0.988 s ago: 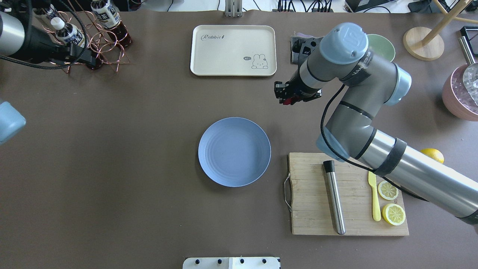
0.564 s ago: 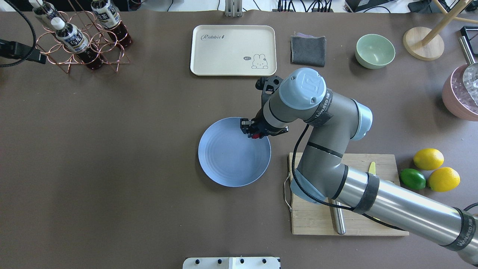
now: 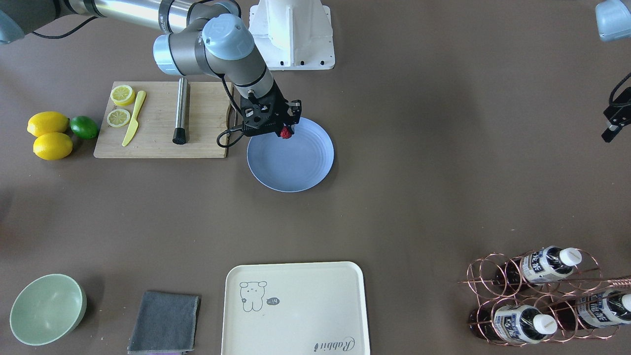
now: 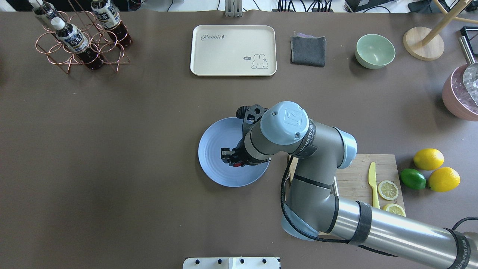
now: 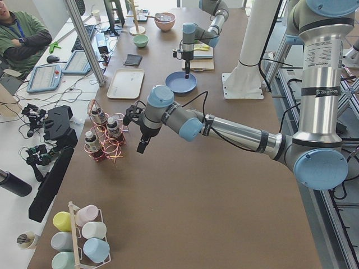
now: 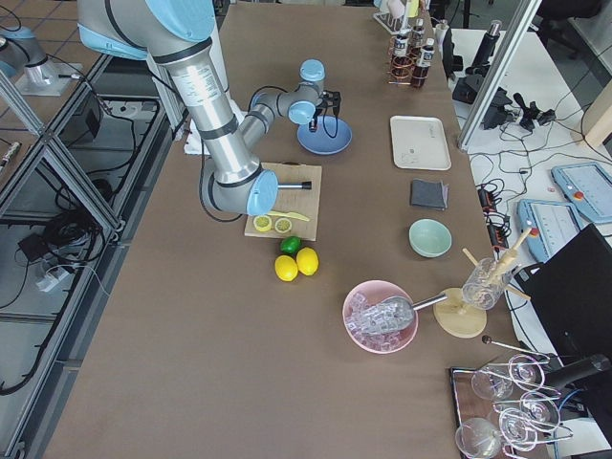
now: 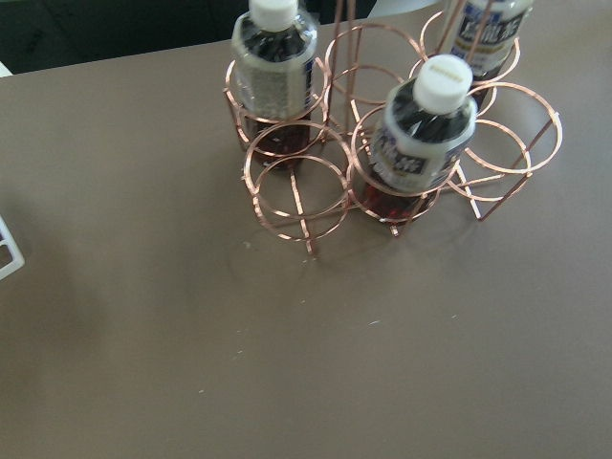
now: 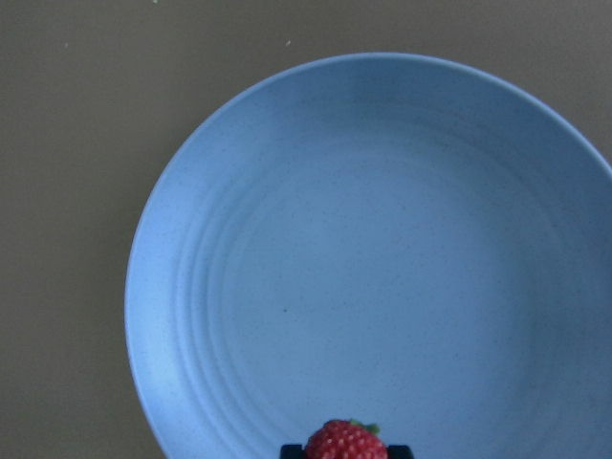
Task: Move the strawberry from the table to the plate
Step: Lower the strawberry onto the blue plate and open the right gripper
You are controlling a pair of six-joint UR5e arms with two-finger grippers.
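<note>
Item: right gripper, pointing down over the plate, fingers clenched on the strawberry. Strawberry: small, red, bumpy, pinched between the fingertips above the plate's inner surface, near the rim on the robot's side; it does not touch the plate. Plate: round, blue-grey, faintly ringed, flat on the table near its middle, nothing else lying in it. Left gripper: held over the table just beside a copper wire rack of capped bottles, its wrist camera looking down on them; whether its jaws are apart or closed cannot be told. Other stock on the table: wooden cutting board just beside the plate, carrying a yellow knife and lemon slices; two whole lemons and a lime beyond the board; cream tray, grey cloth and pale green bowl along the far edge.
</note>
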